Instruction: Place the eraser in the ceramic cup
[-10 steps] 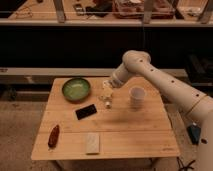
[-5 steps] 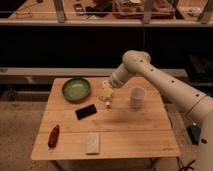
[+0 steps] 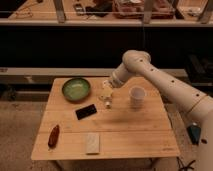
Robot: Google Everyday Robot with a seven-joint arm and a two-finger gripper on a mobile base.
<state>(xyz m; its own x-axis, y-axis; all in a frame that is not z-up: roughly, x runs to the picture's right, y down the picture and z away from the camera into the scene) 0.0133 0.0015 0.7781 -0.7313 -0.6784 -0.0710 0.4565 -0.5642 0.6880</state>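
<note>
**Nothing moves: open claw waits between eraser and cup**

Nothing has visibly shifted since the earlier frames: the arm holds the same pose and every object sits where it was. One white robot arm reaches in from the right of the view over a wooden table (image 3: pixel 130 135). Its claw (image 3: pixel 107 99) hangs well above the middle of the table's far half, pointing downward, with its jaws open and holding nothing.

The eraser (image 3: pixel 86 111), a small flat black slab, lies on the table near the claw, on the side toward the camera and to the left as seen in the view. It is apart from the claw, not touching it. Its long axis runs diagonally, and its farther, right-hand end points roughly toward the claw.

The ceramic cup (image 3: pixel 137 96), small, white and upright, stands on the claw's opposite side, to the right in the view, at about the same depth as the claw. So the claw sits between the two task things.

Beyond the eraser, to the claw's left, rests a green bowl (image 3: pixel 76 89). Well apart, near the table's front edge, lie a red elongated object (image 3: pixel 53 136) and a pale beige block (image 3: pixel 92 143).

The grasp looks not yet begun. It would likely mean moving away from the cup, then closing across the eraser's short side.
</note>
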